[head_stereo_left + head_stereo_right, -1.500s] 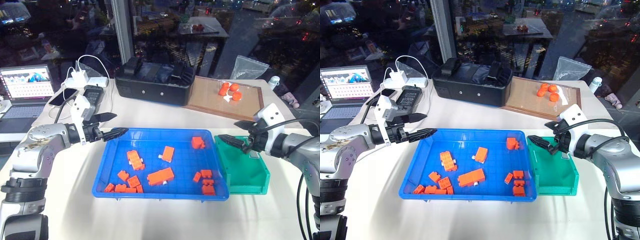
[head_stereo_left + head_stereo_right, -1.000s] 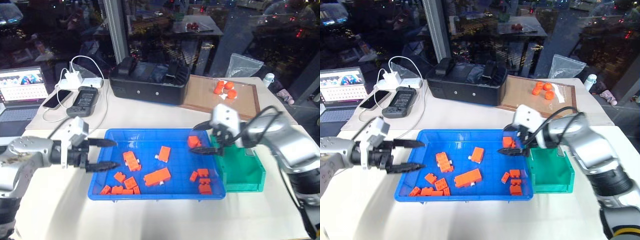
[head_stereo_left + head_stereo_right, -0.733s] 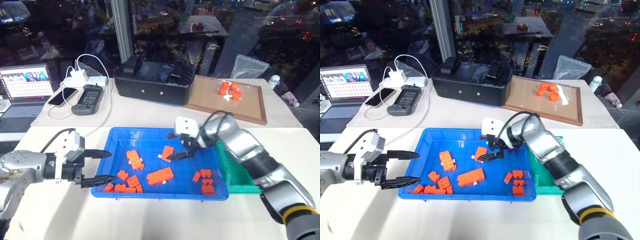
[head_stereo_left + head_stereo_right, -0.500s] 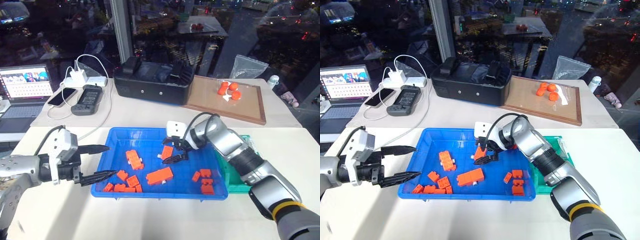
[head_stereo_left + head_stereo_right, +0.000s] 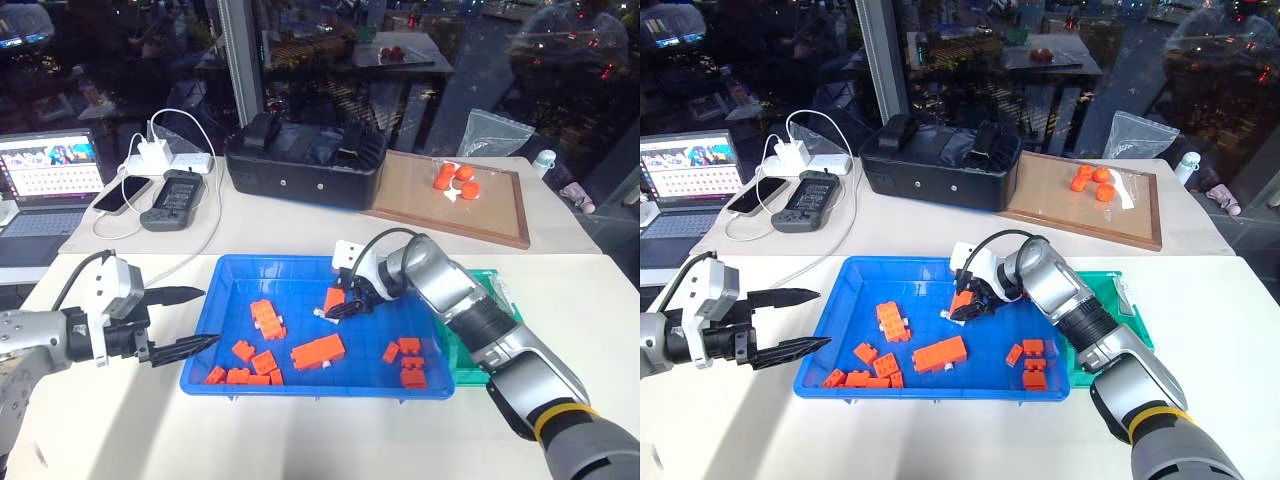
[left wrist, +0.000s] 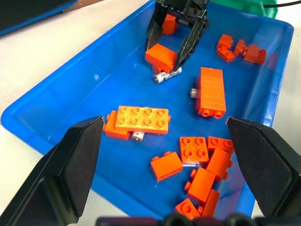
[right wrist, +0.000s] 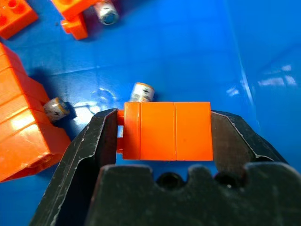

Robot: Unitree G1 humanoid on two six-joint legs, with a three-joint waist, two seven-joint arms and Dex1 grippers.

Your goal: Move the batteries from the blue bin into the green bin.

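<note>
The shallow bright-blue plastic tray (image 5: 228,345) sits at the centre of the left eye view, scattered with orange toy bricks. The small deep green plastic bin (image 5: 500,300) touches its right end, mostly behind the right arm.

The right gripper (image 5: 343,305) reaches down into the middle of the tray. In the right wrist view its two black fingers (image 7: 94,141) are pressed against both ends of a small rectangular orange brick (image 7: 168,130), gripping it. A battery, a short silver-grey cylinder (image 7: 142,92), pokes out just behind that brick, a detail the head views show only small. Two more batteries (image 7: 57,108) (image 7: 106,11) lie on the tray floor beside other bricks.

The left gripper (image 5: 187,318) hovers at the tray's left rim, fingers spread wide and empty. Its wrist view shows the silver battery (image 6: 168,75) lying between the right gripper's fingertips, beneath the gripped brick, and another (image 6: 137,136) tucked against a flat two-row orange plate (image 6: 141,119).
</note>
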